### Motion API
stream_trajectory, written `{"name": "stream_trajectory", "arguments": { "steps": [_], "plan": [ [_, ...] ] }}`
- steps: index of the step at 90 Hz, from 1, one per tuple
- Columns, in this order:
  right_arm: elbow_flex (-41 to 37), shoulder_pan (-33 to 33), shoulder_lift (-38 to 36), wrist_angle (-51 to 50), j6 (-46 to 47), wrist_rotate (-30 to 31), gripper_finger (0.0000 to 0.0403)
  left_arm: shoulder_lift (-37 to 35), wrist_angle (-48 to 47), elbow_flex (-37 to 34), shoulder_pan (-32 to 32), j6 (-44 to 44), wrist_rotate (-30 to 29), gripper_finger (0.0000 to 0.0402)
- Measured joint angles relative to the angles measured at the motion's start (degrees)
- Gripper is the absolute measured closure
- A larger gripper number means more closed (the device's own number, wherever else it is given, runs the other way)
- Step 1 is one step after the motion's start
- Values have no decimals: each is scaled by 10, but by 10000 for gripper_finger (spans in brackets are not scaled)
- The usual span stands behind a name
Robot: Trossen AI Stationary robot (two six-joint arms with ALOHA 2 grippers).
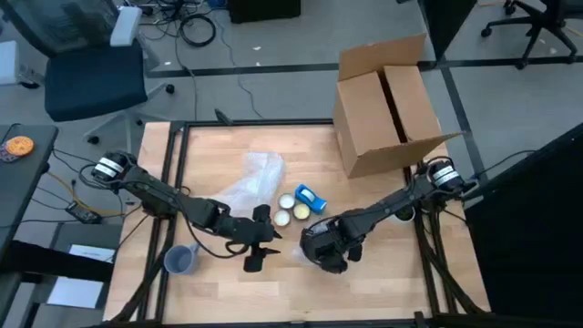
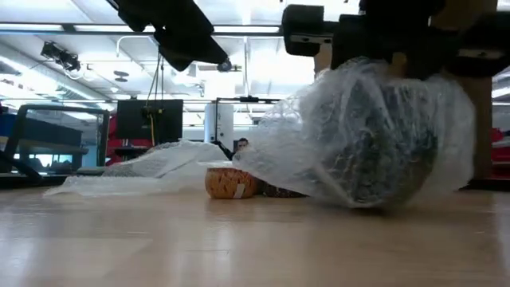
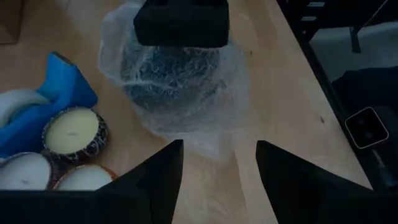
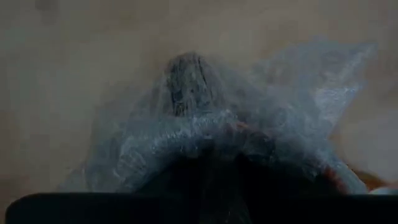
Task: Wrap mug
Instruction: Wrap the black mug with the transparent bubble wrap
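The dark mug [image 3: 171, 81], covered in clear bubble wrap [image 3: 205, 124], lies on the table near its front middle, its underside on the wood [image 2: 358, 203]. My right gripper [image 1: 325, 248] stands right over it, its dark body [image 3: 180, 22] against the wrap's top; the wrap hides its fingers in the right wrist view. My left gripper [image 3: 217, 177] is open just to the table's left of the mug. Its fingers stand on either side of the wrap's loose edge [image 3: 211, 149] without touching it.
More bubble wrap [image 1: 255, 180] lies toward the far side. Candles [image 1: 293, 210] and a blue object [image 1: 311, 196] sit between it and the mug. A grey-blue cup [image 1: 179, 260] stands near the front left, and an open cardboard box [image 1: 383, 105] at the far right.
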Motion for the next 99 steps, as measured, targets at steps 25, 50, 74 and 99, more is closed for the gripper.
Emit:
{"name": "stream_trajectory", "arguments": {
  "steps": [25,50,74,99],
  "plan": [
    [0,1,0,7,74,-38,328,0,-3,0,0,-2,0,214],
    [2,18,-1,28,379,-82,328,1,-5,0,-3,-28,25,214],
    [0,21,0,61,544,-174,328,25,64,-84,-12,-112,28,214],
    [0,22,1,155,574,-131,328,134,255,-98,-1,-120,98,214]
  ]
}}
